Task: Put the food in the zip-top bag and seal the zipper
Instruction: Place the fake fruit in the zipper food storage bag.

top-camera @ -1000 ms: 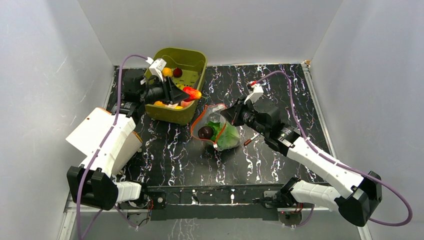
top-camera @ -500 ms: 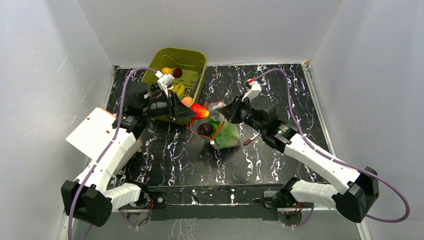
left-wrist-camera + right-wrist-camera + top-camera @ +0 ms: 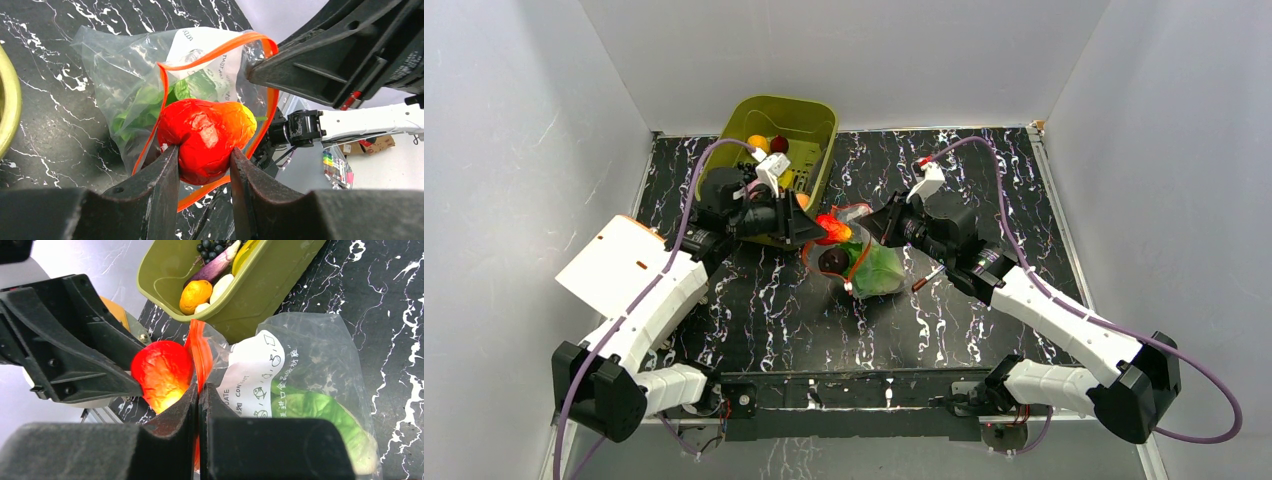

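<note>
My left gripper (image 3: 819,228) (image 3: 202,150) is shut on a red-orange toy fruit (image 3: 834,229) (image 3: 207,135) (image 3: 161,371) and holds it at the open mouth of the clear zip-top bag (image 3: 886,262) (image 3: 125,65) (image 3: 320,355). My right gripper (image 3: 876,225) (image 3: 198,390) is shut on the bag's red-orange zipper strip (image 3: 210,52) (image 3: 201,352) and holds the mouth up and open. Inside the bag lie the green cabbage (image 3: 882,270) (image 3: 192,87) (image 3: 320,412) and a dark purple ball (image 3: 833,262).
The olive-green bin (image 3: 809,118) (image 3: 260,295) stands at the back left, just behind the bag, with several toy pieces in it, among them an orange one (image 3: 196,290). A small red-and-white stick (image 3: 926,277) lies right of the bag.
My left gripper has carried the red-orange fruit out of the bin and rightwards to the bag's mouth. My right gripper has kept hold of the zipper strip and shifted slightly.
</note>
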Robot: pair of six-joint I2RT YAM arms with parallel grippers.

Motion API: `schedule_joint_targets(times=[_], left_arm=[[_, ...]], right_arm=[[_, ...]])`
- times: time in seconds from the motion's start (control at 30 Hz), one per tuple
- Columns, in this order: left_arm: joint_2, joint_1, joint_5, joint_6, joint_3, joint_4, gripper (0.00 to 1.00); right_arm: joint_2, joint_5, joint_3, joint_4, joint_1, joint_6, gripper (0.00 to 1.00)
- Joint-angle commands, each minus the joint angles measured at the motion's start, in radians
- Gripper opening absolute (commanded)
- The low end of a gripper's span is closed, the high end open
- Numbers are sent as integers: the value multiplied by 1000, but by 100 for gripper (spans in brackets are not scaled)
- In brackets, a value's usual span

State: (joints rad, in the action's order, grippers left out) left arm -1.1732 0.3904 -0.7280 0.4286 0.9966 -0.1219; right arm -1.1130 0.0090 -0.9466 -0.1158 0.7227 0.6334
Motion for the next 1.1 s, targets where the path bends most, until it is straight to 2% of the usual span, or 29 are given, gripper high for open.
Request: schedule_joint_targets(times=[0.0,0.13,0.3,0.57,0.9,1.07], left_arm=[[-11,24,41,6,12,-17,29],[-16,31,56,5,19,-24,51],[-12,31,56,-2,20,-18,61],[-1,31,126,-41,58,-47,66],[-53,31,476,-137,187,-141,70],[-134,22,643,-163,252,-152,68]], right_arm=[[8,-6,-60,90,2,13,0],[5,-14,-60,98,3,16,0],[5,-17,-61,100,3,16,0],[14,-22,-46,102,2,17,0],[32,-32,-28,105,2,5,0],[57,-27,-9,109,3,-10,0]])
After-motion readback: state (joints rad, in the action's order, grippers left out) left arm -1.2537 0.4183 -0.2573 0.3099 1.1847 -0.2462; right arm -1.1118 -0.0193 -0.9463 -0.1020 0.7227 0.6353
